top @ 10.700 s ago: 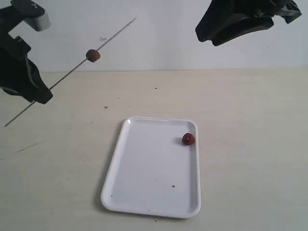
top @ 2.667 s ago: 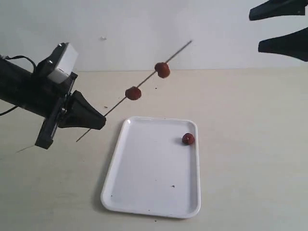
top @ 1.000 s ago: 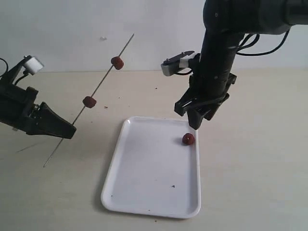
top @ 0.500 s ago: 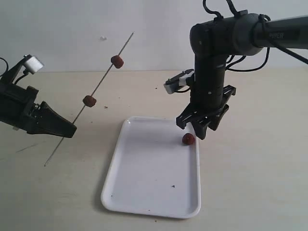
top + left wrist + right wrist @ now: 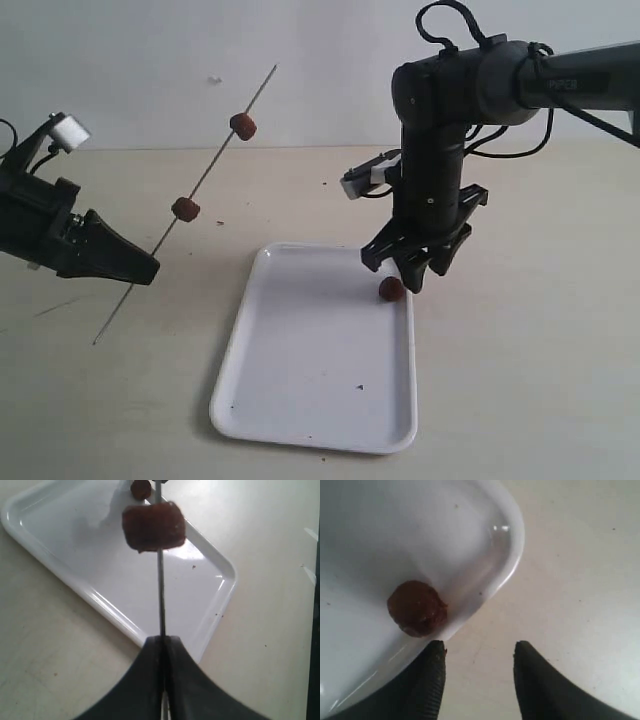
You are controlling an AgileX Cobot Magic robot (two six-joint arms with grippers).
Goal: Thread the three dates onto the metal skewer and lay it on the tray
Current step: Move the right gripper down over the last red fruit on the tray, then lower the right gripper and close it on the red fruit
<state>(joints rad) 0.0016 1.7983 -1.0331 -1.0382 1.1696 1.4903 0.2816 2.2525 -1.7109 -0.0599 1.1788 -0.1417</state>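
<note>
Over on the left, the left gripper (image 5: pixel 140 270) hangs low above the table (image 5: pixel 530 350), its jaws pinched together on the skewer (image 5: pixel 210 170), just as they were half a second back; the left wrist view shows the rod coming straight out from between the closed tips (image 5: pixel 162 640). The skewer slants up and to the right from there, its short tail poking down toward the table on the near left, and it has not shifted in the last second. A few seconds earlier it reached out above the tray's far left corner, whereas now it stands clear to the left. Two dates ride on it, a lower date (image 5: pixel 185 209) about midway along and an upper date (image 5: pixel 242 126) nearer the far tip; some ten seconds ago there was only one. The tray (image 5: pixel 310 350) lies flat in the middle where it has been all along. The third date (image 5: pixel 391 289) is loose inside it, against the right rim near the far right corner, unmoved. The right gripper (image 5: pixel 405 275) has dropped lower than a moment ago and now points down right at that corner, jaws apart and holding nothing. In the right wrist view the third date (image 5: pixel 416 608) sits just beside one fingertip (image 5: pixel 436 652), not in the gap, which stands over bare table just outside the rim.
</note>
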